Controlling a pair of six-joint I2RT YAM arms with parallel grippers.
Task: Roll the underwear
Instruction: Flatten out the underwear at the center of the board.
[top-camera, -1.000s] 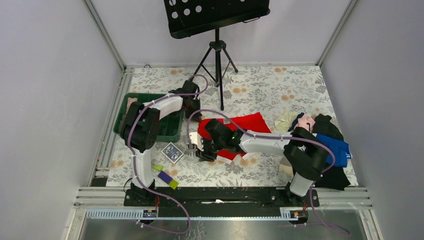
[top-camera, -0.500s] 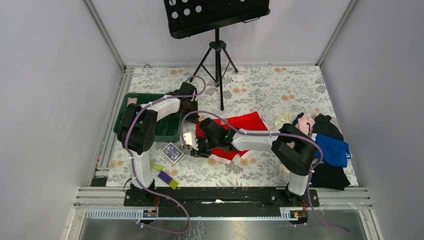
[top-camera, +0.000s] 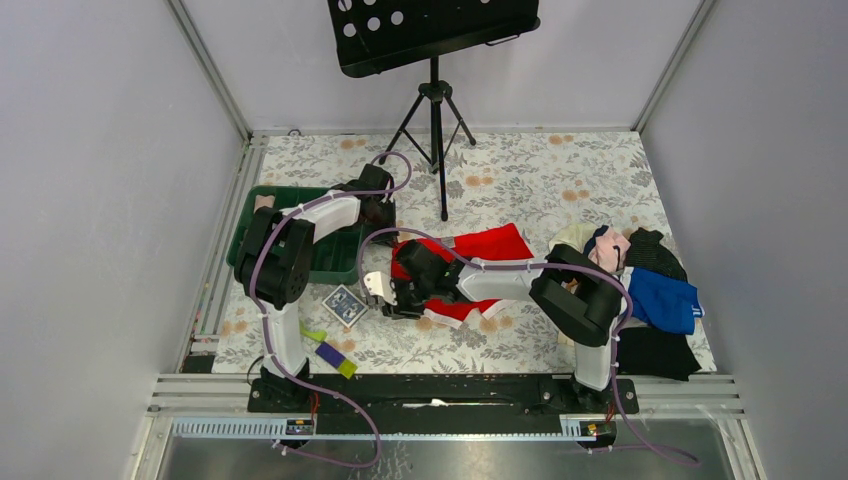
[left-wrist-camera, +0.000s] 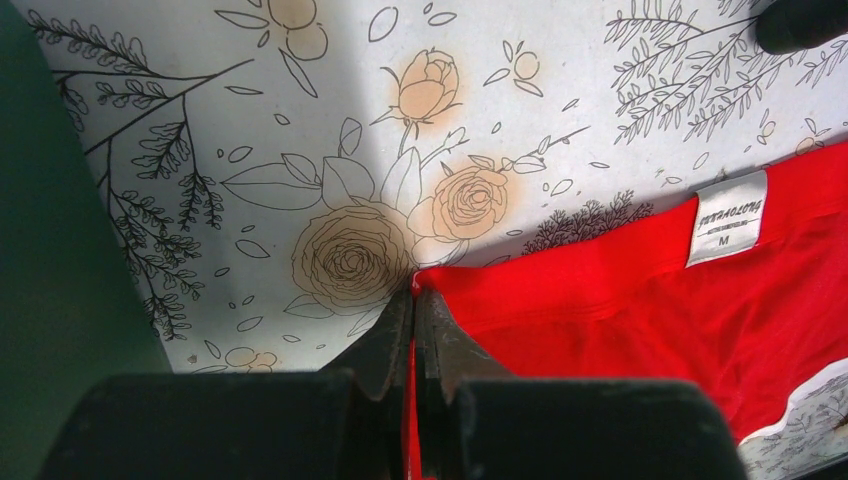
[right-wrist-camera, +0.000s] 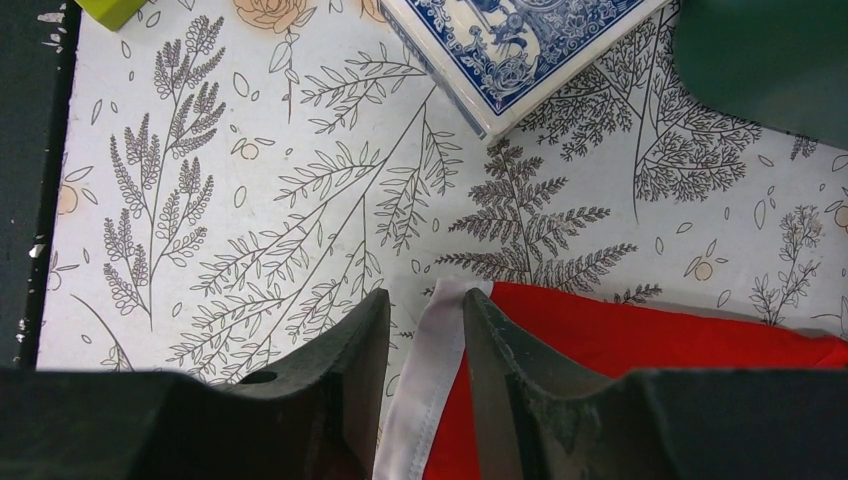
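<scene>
The red underwear (top-camera: 495, 245) lies spread on the flowered table between the two arms. My left gripper (top-camera: 385, 225) is shut on its far left corner; in the left wrist view the red cloth (left-wrist-camera: 640, 300) with its white size tag runs right from the pinched fingertips (left-wrist-camera: 413, 292). My right gripper (top-camera: 378, 290) is at the near left corner. In the right wrist view its jaws (right-wrist-camera: 425, 297) stand apart with the white leg-hem trim (right-wrist-camera: 430, 380) between them, against the right finger, and a gap to the left finger. Red cloth (right-wrist-camera: 640, 335) spreads to the right.
A green bin (top-camera: 335, 255) stands just left of the left gripper. A blue patterned card box (top-camera: 344, 305) lies near the right gripper. Small yellow and purple blocks (top-camera: 335, 358) sit near the front. A clothes pile (top-camera: 640, 280) is at right, a music stand (top-camera: 436, 150) behind.
My right arm has moved down and slightly left, to the near edge of the underwear. The left gripper has shifted slightly left and stays shut on its corner.
</scene>
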